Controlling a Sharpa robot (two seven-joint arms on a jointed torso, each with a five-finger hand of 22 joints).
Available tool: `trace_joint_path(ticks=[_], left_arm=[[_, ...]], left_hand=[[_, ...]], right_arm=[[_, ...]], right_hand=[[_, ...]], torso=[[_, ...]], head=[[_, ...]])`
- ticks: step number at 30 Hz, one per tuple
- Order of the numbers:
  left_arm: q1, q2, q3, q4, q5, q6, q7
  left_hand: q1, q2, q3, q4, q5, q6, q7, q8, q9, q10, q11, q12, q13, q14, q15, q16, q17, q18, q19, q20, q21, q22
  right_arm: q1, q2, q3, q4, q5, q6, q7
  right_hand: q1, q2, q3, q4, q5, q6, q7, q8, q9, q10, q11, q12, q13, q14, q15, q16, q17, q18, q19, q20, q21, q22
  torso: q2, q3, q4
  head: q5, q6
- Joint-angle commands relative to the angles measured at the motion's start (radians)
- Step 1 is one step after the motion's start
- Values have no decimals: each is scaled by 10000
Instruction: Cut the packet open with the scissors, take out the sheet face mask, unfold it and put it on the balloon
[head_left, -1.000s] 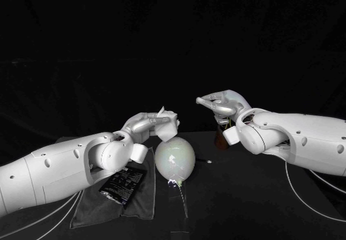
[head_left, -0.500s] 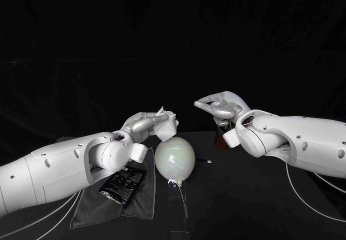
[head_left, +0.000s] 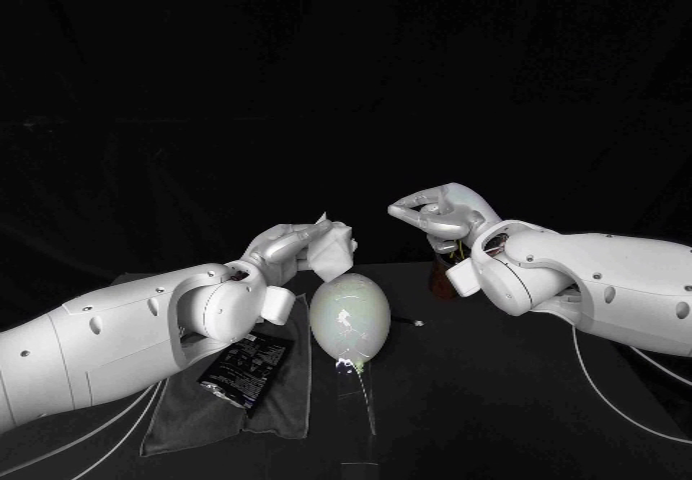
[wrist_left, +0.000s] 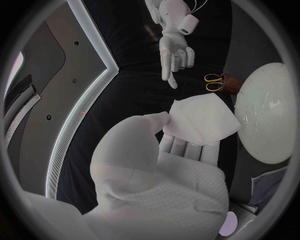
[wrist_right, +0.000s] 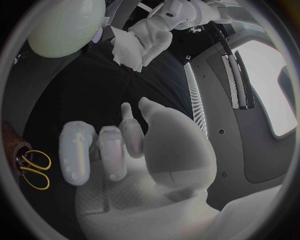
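Note:
My left hand (head_left: 293, 250) is raised behind the balloon and pinches a folded white sheet mask (head_left: 333, 251) by one edge. The mask (wrist_left: 203, 120) hangs past the fingertips of that hand (wrist_left: 164, 165), close to the balloon (wrist_left: 272, 120). The pale balloon (head_left: 349, 318) stands upright at the table's middle. My right hand (head_left: 440, 212) hovers to the right of the mask, holding nothing, fingers curled closed. The black packet (head_left: 245, 368) lies on a grey cloth (head_left: 281, 405) at the front left. The left hand (wrist_right: 153, 37) and mask (wrist_right: 128, 52) face the right wrist.
Yellow-handled scissors (wrist_right: 31, 167) stand in a brown holder (head_left: 440, 282) behind the right forearm, right of the balloon; the scissors (wrist_left: 215, 82) sit below the right hand (wrist_left: 175, 57). Cables trail along the table's right side.
My right hand has drifted a little to the left, toward the mask. The left hand and mask have hardly moved.

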Motion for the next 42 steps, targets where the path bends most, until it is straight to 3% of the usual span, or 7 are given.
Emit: trace_joint_path(ticks=[1,14,23,25,31,38,42], left_arm=[[14,12,17,19,147,291,132],[14,-21,18,10,261,413,205],[14,-41,18,10,382,461,216],[14,-47,18,12,406,464,216],[14,-61,18,25,444,477,215],[14,-78,18,43,541,497,225],[14,-82,18,51,587,514,231]], left_hand=[[-93,37,-12,110,29,-111,10,-62,-28,-113,-6,-57,-4,-16,37,-48,-10,149,11,60,-69,-17],[-139,122,-120,518,30,-265,48,-139,-77,-295,28,-50,0,2,55,-78,-8,153,71,61,-126,-20],[-333,235,-314,1098,30,-324,112,-191,-130,-412,76,-43,5,-26,88,-137,-14,152,108,69,-204,-22],[-473,268,-402,1278,30,-339,142,-210,-148,-446,98,-44,5,-35,102,-152,-17,151,110,73,-225,-23],[-1095,318,-881,1339,30,-325,161,-237,-191,-485,117,-33,10,-42,116,-187,-19,152,125,85,-288,-22],[-1732,614,-1396,1353,37,-311,184,-264,-242,-524,134,-34,10,-37,127,-222,-20,151,129,96,-367,-22],[-2198,902,-1801,1359,40,-309,205,-287,-278,-555,150,-34,10,-37,136,-247,-23,152,128,106,-417,-20]], right_arm=[[-7,-6,3,20,-226,228,45],[-40,-21,-1,46,-371,303,-8],[-60,-30,-2,63,-457,312,-23],[-62,-30,-2,66,-471,312,-23],[-65,-27,-3,68,-494,306,-22],[-67,-27,-3,75,-503,295,-18],[-68,-29,-3,84,-515,289,-14]], right_hand=[[120,-13,20,-80,56,78,-6,-63,-14,12,9,5,900,1005,-3,62,2512,36,336,0,36,2207],[238,-9,86,-174,100,118,-15,-77,-43,18,-3,14,903,1009,-15,70,2522,30,350,-12,60,2215],[267,-1,109,-197,117,128,-18,-81,-52,21,-6,19,905,1008,-18,69,2520,31,349,-15,57,2214],[269,0,111,-199,118,129,-18,-81,-52,21,-6,20,906,1008,-18,69,2520,31,350,-15,57,2215],[289,14,131,-214,129,139,-20,-83,-58,24,-8,23,907,1011,-20,77,2530,29,355,-17,67,2218],[289,14,131,-214,129,139,-20,-83,-58,24,-8,23,907,1011,-20,77,2530,29,355,-17,67,2218],[289,14,131,-214,129,139,-20,-83,-58,24,-8,23,907,1011,-20,77,2530,29,355,-17,67,2218]], torso=[[-2,-2,-4],[0,3,-6],[-2,0,-5],[-1,0,-5],[1,-1,-1],[-4,0,-2],[-3,1,-7]], head=[[-13,-7],[-22,-15],[-2,13],[19,28],[112,101],[245,166],[305,189]])
